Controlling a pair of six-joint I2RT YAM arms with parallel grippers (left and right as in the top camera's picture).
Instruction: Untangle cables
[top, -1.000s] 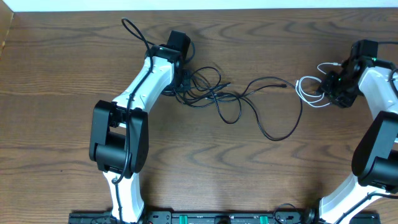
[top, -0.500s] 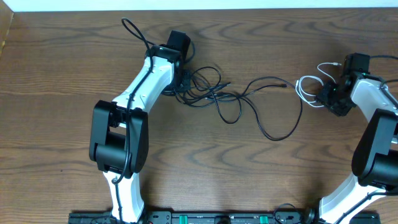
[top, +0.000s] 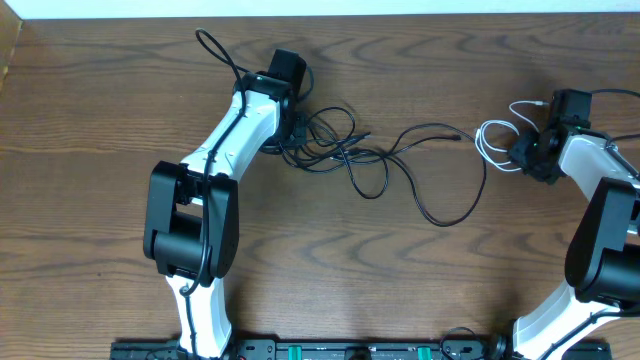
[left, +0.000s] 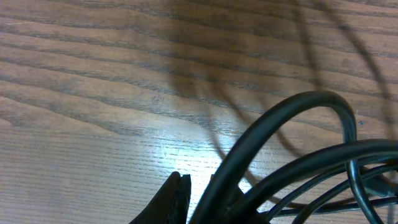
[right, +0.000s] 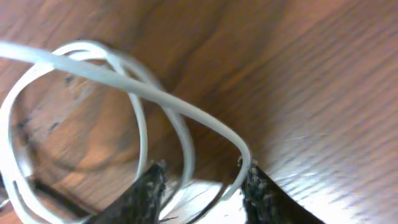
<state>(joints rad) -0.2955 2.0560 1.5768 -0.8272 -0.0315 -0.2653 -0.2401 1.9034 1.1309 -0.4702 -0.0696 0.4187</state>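
Moving downward over the past second, the right arm now carries the right gripper a little nearer the table top, to the right of the black tangle, the knot of black cables at mid-table. The left arm has not budged, and the left gripper sits at the tangle's left edge; its wrist view shows a black cord running hard against one fingertip, but whether the jaws are clamped on it cannot be told. One long black cable trails in a loop to the tangle's right. Beyond that loop lies the coiled white cable, and the right fingers stand parted with its strands passing between them, not pinched. The white cord looks nearly free of the tangle, so the black knot appears to be the remaining work.
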